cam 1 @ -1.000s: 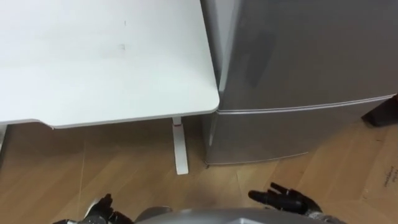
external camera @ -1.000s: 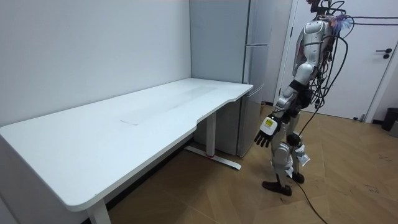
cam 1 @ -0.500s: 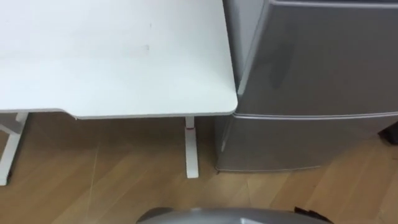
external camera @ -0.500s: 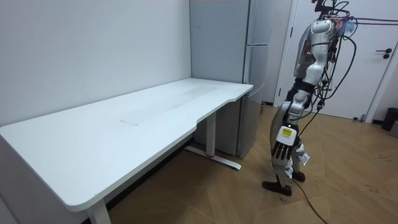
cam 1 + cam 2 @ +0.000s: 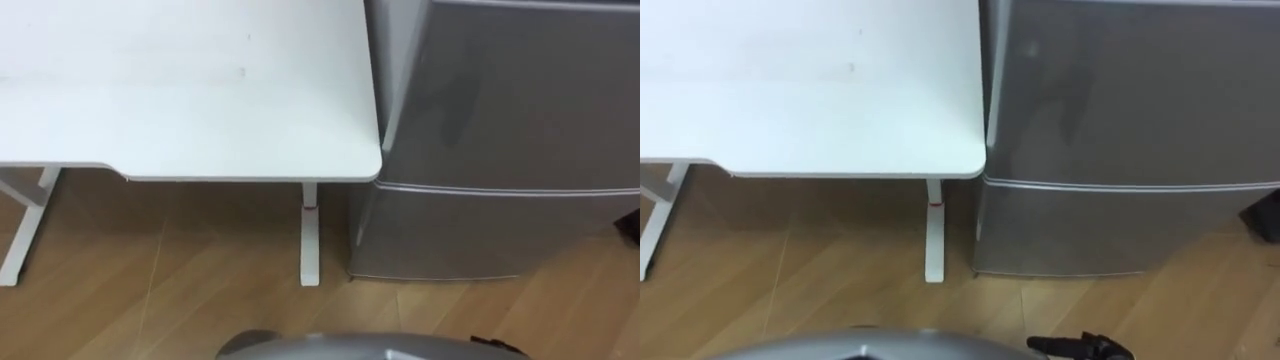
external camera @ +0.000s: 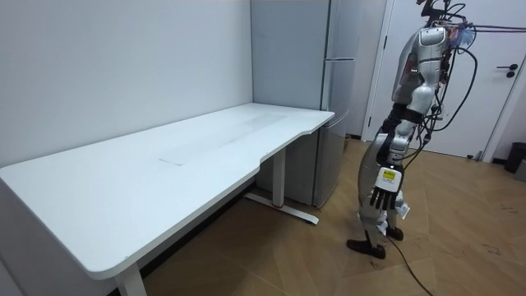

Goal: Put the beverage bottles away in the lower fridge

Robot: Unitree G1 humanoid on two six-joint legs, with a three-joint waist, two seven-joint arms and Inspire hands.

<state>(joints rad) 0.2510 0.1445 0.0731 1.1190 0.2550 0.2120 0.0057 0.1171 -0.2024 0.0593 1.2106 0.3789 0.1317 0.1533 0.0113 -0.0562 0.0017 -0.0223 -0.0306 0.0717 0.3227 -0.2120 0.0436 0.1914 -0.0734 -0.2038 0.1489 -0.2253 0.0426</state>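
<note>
The grey fridge (image 5: 500,120) stands right of the desk with both doors shut; its lower door (image 5: 1120,225) reaches almost to the floor. I stand about a step in front of the fridge (image 6: 329,99), facing it. My left hand (image 6: 382,197) hangs beside my thigh with straight fingers and holds nothing. My right hand (image 5: 1085,347) pokes in at the bottom edge of the right eye view, dark fingers stretched out and holding nothing.
A white desk (image 5: 190,90) butts against the fridge's left side, with its white leg (image 5: 310,240) on the wooden floor. A dark object (image 5: 1265,215) sits on the floor right of the fridge. A white door (image 6: 493,74) is behind me.
My left hand has moved back to hang by my thigh. My right hand has sunk to the view's bottom edge. The eye view itself has shifted.
</note>
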